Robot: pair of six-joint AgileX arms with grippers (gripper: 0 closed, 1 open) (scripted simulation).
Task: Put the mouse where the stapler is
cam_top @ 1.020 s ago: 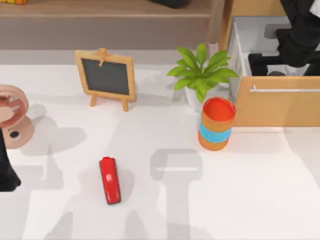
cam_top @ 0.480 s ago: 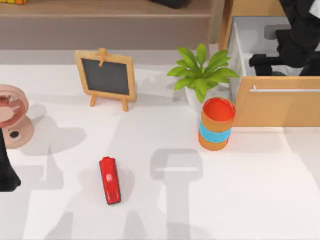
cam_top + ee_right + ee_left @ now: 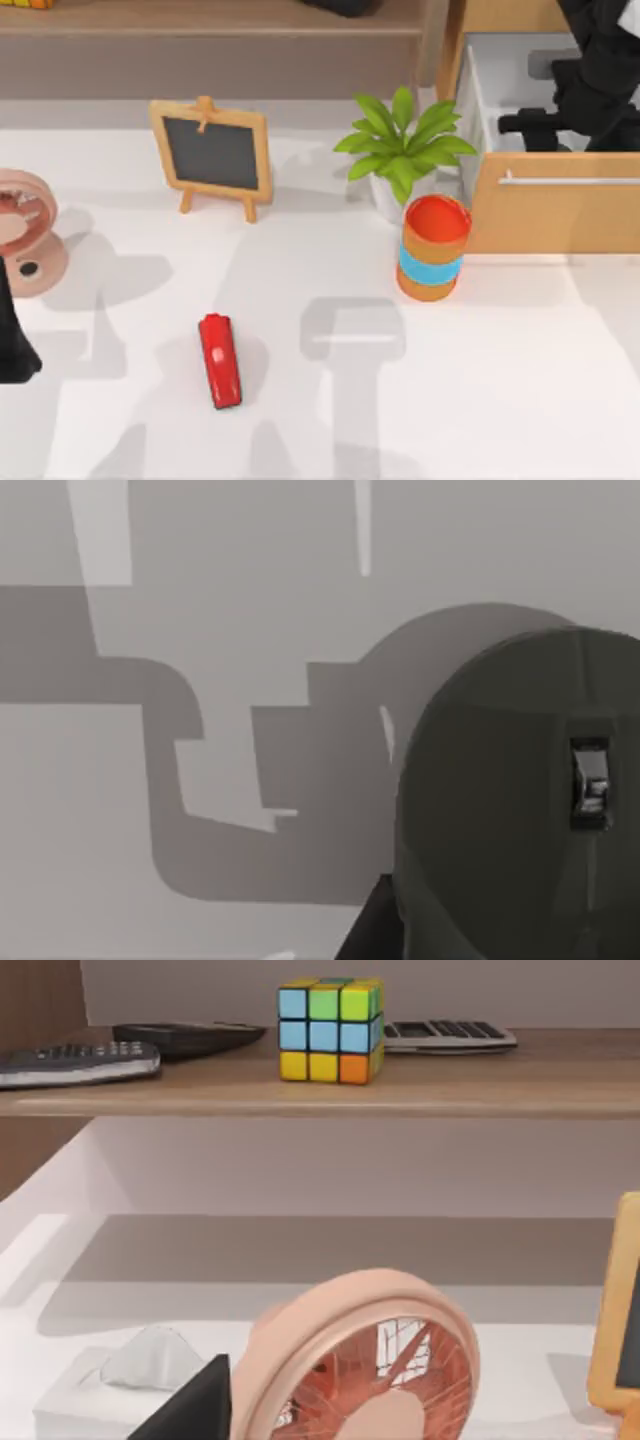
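Observation:
The red stapler lies on the white table, left of the middle and near the front. My right gripper reaches into the open wooden drawer at the back right. In the right wrist view the dark grey mouse sits large and close, scroll wheel facing the camera, with a black finger against its edge. Its shadow falls offset on the pale drawer floor. The gripper appears shut on the mouse. In the top view the mouse is hidden by the arm. My left arm is parked at the table's left edge.
An orange-and-blue cylinder with a red top and a potted plant stand just left of the drawer. A small chalkboard is at the back, a pink fan at the left. A shelf runs along the back.
My right gripper has stayed nearly in place inside the drawer, its fingers closing in. The stapler and the left arm have not moved.

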